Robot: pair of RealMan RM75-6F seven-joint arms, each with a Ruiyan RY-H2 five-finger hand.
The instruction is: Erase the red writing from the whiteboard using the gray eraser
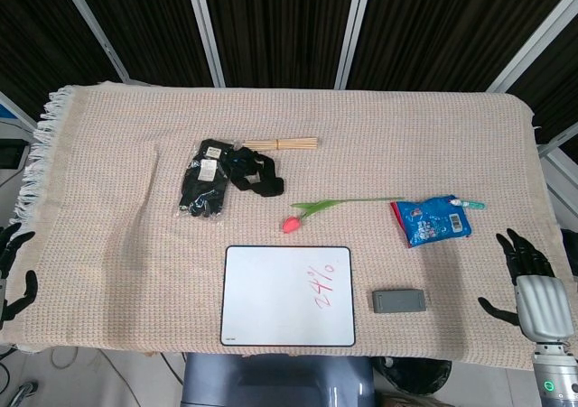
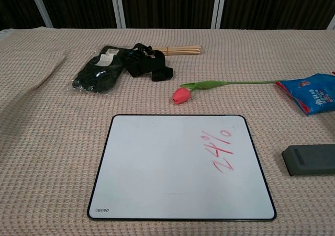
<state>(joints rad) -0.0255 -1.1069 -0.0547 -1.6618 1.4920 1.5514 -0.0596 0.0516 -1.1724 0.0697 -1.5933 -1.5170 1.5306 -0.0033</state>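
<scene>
Dark vertical panels with pale metal struts stand behind a table covered by a beige waffle-weave cloth [image 1: 379, 136], fringed with white tassels at its left end and lightly rumpled there. Near the front edge lies a flat rectangular whiteboard with rounded corners and a thin black frame [image 1: 287, 296]; red handwriting reading "24%" [image 1: 324, 285] slants across its right part. Just beside the board's right side, apart from it, rests the gray block eraser [image 1: 399, 300], matte and oblong. Behind the board lie an artificial tulip with a pink bud and green stem [image 1: 325, 208], a glossy blue snack packet [image 1: 433, 219], a bundle of thin wooden sticks [image 1: 282, 143], a clear bag of black fabric [image 1: 204, 189] and a looped black strap [image 1: 254, 173]. The right hand [image 1: 533, 290], silver-backed with black fingers spread apart, holds nothing at the table's right front corner. The black left hand [image 1: 11, 276] shows at the left edge, fingers apart and empty.
</scene>
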